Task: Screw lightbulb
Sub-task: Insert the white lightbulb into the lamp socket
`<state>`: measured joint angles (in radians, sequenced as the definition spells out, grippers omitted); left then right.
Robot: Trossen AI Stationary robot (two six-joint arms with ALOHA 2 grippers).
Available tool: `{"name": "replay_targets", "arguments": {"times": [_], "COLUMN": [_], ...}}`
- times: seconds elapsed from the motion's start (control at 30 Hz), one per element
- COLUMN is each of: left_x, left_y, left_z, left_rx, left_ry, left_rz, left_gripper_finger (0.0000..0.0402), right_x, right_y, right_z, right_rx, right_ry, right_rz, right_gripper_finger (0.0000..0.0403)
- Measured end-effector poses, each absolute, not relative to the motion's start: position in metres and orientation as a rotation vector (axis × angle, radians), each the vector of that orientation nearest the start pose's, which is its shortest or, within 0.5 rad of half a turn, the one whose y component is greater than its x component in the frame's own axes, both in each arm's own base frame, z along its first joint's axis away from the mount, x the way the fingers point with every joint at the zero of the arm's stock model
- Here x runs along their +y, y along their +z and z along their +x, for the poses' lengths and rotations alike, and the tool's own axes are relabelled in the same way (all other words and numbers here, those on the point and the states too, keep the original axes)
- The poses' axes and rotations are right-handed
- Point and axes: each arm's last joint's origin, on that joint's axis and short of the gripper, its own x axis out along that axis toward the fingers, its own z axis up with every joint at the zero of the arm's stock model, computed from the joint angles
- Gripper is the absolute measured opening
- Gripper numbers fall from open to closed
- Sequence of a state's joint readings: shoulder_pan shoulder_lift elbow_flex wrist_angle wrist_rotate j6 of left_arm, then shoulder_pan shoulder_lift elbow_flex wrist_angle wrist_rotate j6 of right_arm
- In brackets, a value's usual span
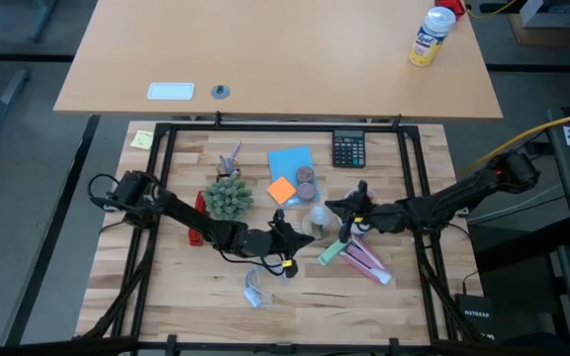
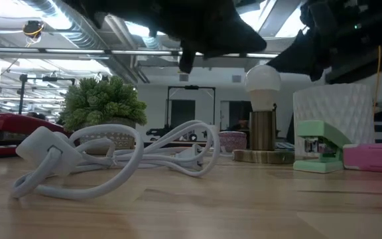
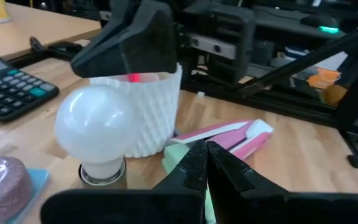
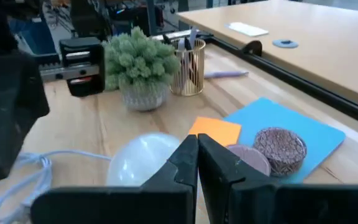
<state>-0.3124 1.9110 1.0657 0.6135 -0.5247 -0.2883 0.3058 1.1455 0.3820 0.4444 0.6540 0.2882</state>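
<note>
The lightbulb stands upright, its frosted globe up and its base in a brass socket on a round wooden foot, mid-table. The lightbulb sits between my two grippers. My left gripper is shut, hovering just left of the lightbulb. My right gripper is shut, hovering just right of the lightbulb. In the high view my left gripper and my right gripper both stay apart from the globe.
A white looped cord lies toward the near edge. A white ribbed cup, a green stapler and a pink case sit right of the bulb. A plant, a red stapler, a blue pad and a calculator lie left and beyond.
</note>
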Motion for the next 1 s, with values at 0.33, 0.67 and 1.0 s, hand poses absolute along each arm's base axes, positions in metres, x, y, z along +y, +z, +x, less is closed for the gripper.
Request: {"name": "replay_targets", "arguments": {"times": [0.33, 0.67, 1.0], "left_x": [-0.089, -0.07, -0.069], "left_y": [0.182, 0.177, 0.176], "left_z": [0.397, 0.4, 0.398], "left_rx": [0.192, 0.232, 0.235], "left_ry": [0.301, 0.354, 0.438], "left_rz": [-0.185, -0.188, -0.194], "left_gripper_finger": [0.0001, 0.0001, 0.0001], "right_x": [0.049, 0.049, 0.051], "right_y": [0.184, 0.182, 0.182], "right_z": [0.212, 0.211, 0.211], "right_rx": [0.277, 0.3, 0.303], "right_ry": [-0.369, -0.347, -0.303], "right_rz": [0.119, 0.115, 0.173], "right_gripper_finger": [0.0017, 0.0017, 0.0017]}}
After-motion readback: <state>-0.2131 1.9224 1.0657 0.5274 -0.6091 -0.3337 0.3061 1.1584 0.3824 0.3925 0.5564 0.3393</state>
